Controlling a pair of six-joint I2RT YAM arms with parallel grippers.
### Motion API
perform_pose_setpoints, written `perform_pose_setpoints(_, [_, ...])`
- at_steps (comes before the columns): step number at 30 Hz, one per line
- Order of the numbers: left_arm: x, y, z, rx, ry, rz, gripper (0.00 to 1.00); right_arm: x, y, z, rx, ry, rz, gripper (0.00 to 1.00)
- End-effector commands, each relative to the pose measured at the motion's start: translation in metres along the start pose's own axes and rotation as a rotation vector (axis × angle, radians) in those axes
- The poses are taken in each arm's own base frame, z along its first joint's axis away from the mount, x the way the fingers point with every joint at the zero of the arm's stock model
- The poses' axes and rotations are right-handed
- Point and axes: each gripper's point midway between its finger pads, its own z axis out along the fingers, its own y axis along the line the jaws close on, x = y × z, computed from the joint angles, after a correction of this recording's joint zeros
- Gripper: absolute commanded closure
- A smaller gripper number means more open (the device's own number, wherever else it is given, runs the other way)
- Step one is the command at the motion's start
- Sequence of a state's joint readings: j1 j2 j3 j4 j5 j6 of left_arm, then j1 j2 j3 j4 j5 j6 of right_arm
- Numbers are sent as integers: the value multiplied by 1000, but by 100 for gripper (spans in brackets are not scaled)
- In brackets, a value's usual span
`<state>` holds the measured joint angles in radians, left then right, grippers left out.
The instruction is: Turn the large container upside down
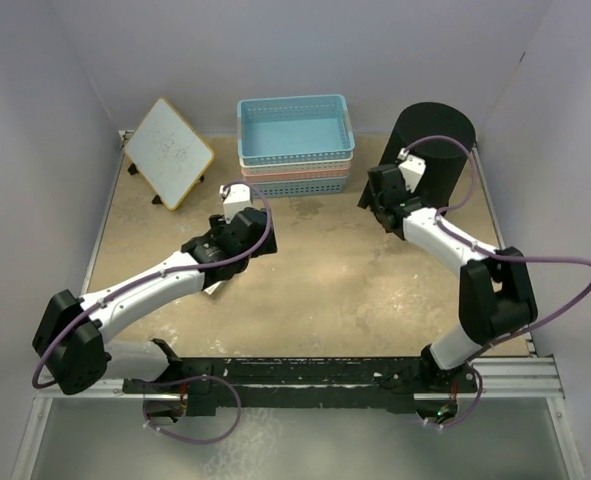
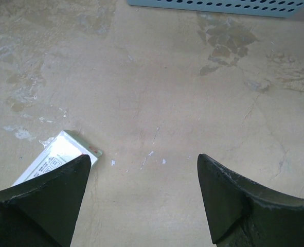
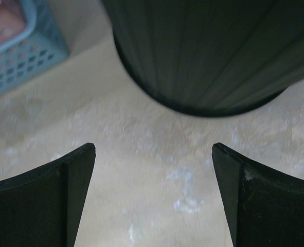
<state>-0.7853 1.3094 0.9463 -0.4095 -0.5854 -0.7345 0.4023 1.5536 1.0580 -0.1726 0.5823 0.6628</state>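
Left gripper, right gripper agape, empty; ribbed round black plastic container ahead.

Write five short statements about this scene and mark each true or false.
1. The right gripper has open jaws with nothing between them. True.
2. The left gripper holds the bin. False: its jaws are open over bare table, well away from the bin.
3. The blue basket sits on top of the other baskets. True.
4. The whiteboard is in the back right corner. False: it is at the back left.
5. The bin lies on its side. False: it stands on the table.
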Motion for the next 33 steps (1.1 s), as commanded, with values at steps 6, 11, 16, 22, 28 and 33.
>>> perform_pose_setpoints(6, [-22,-3,-26,102,-65,-35,19,-80,-46,68,151,-120,101,4])
perform_pose_setpoints(11, [-24,-4,-36,155,-76,-40,19,-100,-67,91,192,-124,116,3])
perform_pose_setpoints(16, [-30,-3,-46,186,-100,-45,19,-111,-95,112,239,-115,161,3])
perform_pose_setpoints(22, [-38,-2,-56,209,-123,-52,19,-117,-106,124,258,-86,188,3])
perform_pose_setpoints(28, [-60,-2,-68,221,-186,-36,19,-111,-100,103,201,-48,224,3])
perform_pose_setpoints(33, [-92,-8,-70,207,-292,36,19,-102,-81,44,10,-3,247,2])
